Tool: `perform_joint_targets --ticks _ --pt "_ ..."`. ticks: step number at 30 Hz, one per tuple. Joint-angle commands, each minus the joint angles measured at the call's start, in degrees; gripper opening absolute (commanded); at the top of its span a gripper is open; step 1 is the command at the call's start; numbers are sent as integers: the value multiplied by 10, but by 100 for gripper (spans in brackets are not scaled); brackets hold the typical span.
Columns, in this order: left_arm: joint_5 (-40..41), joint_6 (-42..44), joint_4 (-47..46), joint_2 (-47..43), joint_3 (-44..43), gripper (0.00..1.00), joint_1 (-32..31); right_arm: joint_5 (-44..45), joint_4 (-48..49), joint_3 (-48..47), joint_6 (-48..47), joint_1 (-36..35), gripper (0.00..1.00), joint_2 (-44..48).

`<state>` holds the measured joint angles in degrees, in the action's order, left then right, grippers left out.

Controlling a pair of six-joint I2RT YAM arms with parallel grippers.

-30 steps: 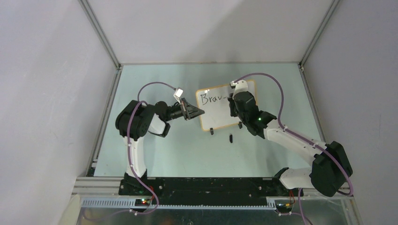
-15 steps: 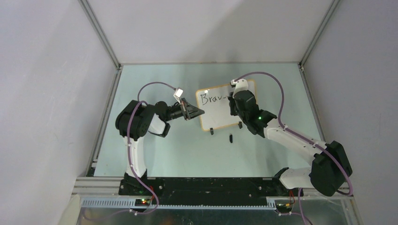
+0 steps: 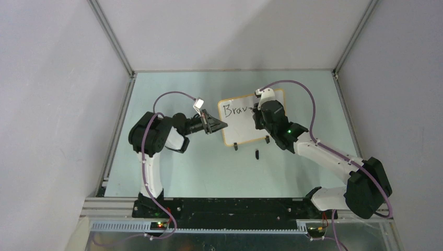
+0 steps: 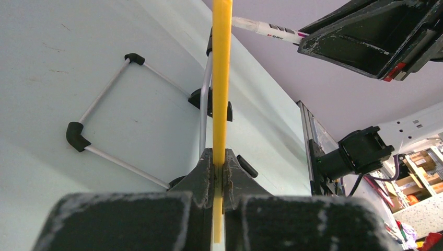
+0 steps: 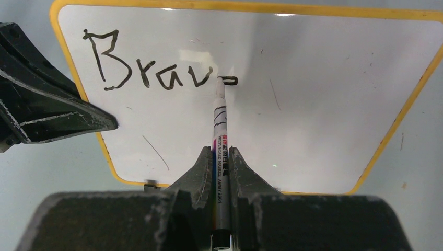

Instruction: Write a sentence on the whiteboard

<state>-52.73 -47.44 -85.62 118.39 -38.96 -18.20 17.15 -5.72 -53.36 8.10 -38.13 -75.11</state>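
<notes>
Whiteboard (image 3: pixel 241 129) sits near the middle of the table (image 3: pixel 172 172), a little toward 12 o'clock in the top view, with two black clip feet (image 3: pixel 235 147) along its 6 o'clock edge. That view gives the layout. The left gripper (image 3: pixel 222 125) meets the whiteboard's 9 o'clock edge, and the right gripper (image 3: pixel 258 116) hangs over its 3 o'clock half, covering the end of the lettering. A small dark object (image 3: pixel 257 153) lies on the table just past the feet toward 6 o'clock; what it is cannot be told.

The right wrist view lets the sentence (image 5: pixel 146 68) be read most clearly: "Brav", with a short stroke at 3 o'clock of the v. The marker (image 5: pixel 219 125) touches the board at that stroke, straight toward 12 o'clock from the right gripper, which is clamped tight on the marker's barrel.

Only the left wrist view shows the frame edge-on, a yellow strip pinched between the closed fingers of the left gripper. Thin wire legs (image 4: pixel 104 130) with black corner pieces lie at 9 o'clock of the strip.
</notes>
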Motion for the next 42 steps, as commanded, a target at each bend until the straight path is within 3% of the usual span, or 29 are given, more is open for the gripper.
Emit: perform_joint_targets --ticks 1,15,42 --pt "-24 15 -21 -19 6 0 -1 -15 5 -23 -3 0 0 -7" --pt "-24 16 -21 -20 7 0 -1 7 -43 -23 4 0 0 5" --pt "-25 16 -21 -19 6 0 -1 45 -34 -23 5 2 0 21"
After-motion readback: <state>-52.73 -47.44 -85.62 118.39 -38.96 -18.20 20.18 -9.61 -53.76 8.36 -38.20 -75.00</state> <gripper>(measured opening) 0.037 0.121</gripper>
